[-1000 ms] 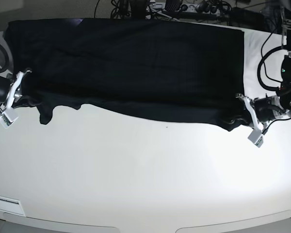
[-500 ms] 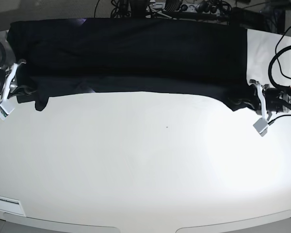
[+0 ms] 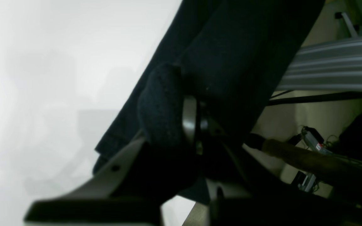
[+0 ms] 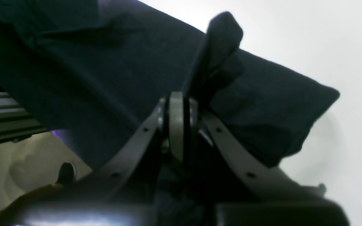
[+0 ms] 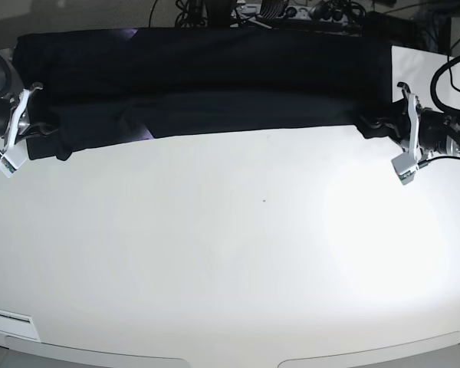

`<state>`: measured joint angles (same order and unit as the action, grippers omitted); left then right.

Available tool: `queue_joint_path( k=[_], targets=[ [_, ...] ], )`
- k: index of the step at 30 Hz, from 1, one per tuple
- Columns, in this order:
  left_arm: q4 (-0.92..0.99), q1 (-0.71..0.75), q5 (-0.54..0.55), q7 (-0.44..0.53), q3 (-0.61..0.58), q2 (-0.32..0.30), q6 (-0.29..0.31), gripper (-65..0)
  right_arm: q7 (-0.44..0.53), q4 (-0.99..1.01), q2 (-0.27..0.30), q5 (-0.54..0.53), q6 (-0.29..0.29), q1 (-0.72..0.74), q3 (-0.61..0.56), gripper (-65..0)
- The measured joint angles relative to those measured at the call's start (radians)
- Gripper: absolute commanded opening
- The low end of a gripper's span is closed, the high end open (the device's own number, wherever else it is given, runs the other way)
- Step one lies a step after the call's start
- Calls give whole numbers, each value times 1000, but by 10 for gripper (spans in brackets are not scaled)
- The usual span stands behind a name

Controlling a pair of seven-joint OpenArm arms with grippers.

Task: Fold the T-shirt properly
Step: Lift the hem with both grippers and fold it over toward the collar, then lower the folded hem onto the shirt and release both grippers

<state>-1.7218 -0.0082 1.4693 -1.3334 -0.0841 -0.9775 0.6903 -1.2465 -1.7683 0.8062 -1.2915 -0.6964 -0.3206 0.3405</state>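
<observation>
A black T-shirt lies as a wide, low band across the far part of a white counter, stretched from side to side between 2 robot claws. The T-shirt is the landmark here. Its near edge slopes a little, reaching closer to the camera at the right claw's end than at the left claw's end. 2 small purple patches show on it, 1 on its far edge and 1 on its near edge, both toward the right claw's end.

At 1 end of the T-shirt, the left claw is closed narrow on the cloth, pinching it near the corner. At the opposite end, the right claw is also closed narrow, with cloth gripped between its fingers.

In the left wrist view, a bunched tip of dark cloth pokes out beyond the fingers, and more of the T-shirt spreads beneath and around them. In the right wrist view, a rounded fold of cloth rises past the fingers, with a flat layer and a loose corner of the T-shirt beside it.

Just past the far edge of the T-shirt sit dark cables. In the left wrist view, a ribbed metal bar runs beside the T-shirt.
</observation>
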Motion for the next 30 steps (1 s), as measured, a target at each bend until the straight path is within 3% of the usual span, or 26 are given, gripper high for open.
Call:
queue_joint_path(
  k=[12,13,17,18,20,24,25,28,30],
  targets=[
    [0,97,0,-17,0,-10,0,-647,-10,0,-4,-1,0,-40,0,-650],
    [0,106,0,-18,0,-10,0,-593,-10,0,-4,0,0,-40,0,-641],
    [0,136,-2,-18,0,-10,0,-367,-3,0,-5,2,0,-38,0,-372],
    [0,138,-3,-21,0,-10,0,-356,0,0,-5,2,0,-32,0,-333],
    [0,138,-3,-21,0,-11,0,-355,9,0,-5,-1,0,-5,3,-322],
    [0,136,-3,-12,0,-12,0,-355,50,0,-5,-119,0,47,32,-327],
    [0,136,-2,-2,0,-12,0,-355,47,0,-5,-143,0,50,40,-360],
    [0,136,-2,8,0,-12,0,-355,-25,-1,-32,-174,0,51,71,-635],
    [0,136,-3,31,0,-12,0,-355,-41,-1,-87,-163,0,48,80,-650]
  ],
)
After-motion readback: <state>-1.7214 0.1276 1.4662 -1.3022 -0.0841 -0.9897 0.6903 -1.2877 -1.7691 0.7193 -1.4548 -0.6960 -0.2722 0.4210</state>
